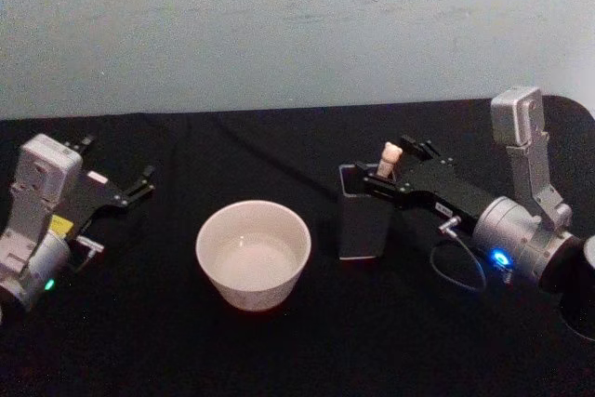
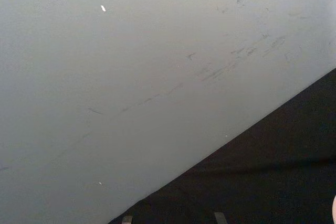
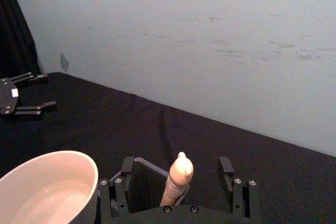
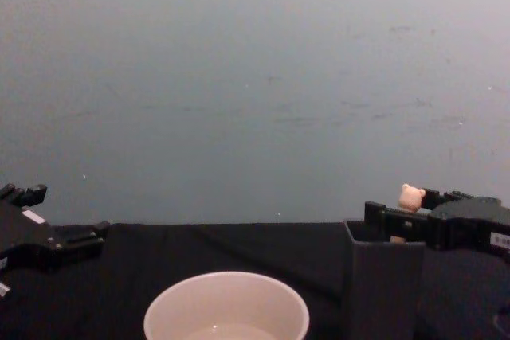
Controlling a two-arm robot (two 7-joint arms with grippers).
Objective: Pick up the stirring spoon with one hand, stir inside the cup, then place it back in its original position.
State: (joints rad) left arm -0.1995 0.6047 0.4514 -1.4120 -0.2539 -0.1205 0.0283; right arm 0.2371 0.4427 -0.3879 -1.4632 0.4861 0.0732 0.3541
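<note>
Nearest the robot sits the cup (image 1: 253, 255), wide, round and cream-white, on the black bench (image 1: 279, 360). It stands upright, and its pale inside looks bare in the head view.

Just to its right, close but apart from it, stands the dark grey square holder (image 1: 361, 222), narrower than the cup. The stirring spoon (image 1: 390, 154) stands in the holder. Its beige handle and small bear head rise above the rim, while its bowl is hidden inside.

The right gripper (image 1: 388, 165) reaches in from the right, level with the top of the holder. Its fingers (image 3: 227, 167) are spread wide, one on each side of the spoon's handle. The right wrist view shows a clear gap on both sides, so it has hold of nothing. The chest view shows the bear head (image 4: 411, 197) poking up between the black fingers, above the holder's rim.

The left gripper (image 1: 119, 159) lies at the left side of the bench, well apart from the cup. Its fingers are splayed open and hold nothing. A pale grey wall (image 1: 297, 25) rises behind the bench.
</note>
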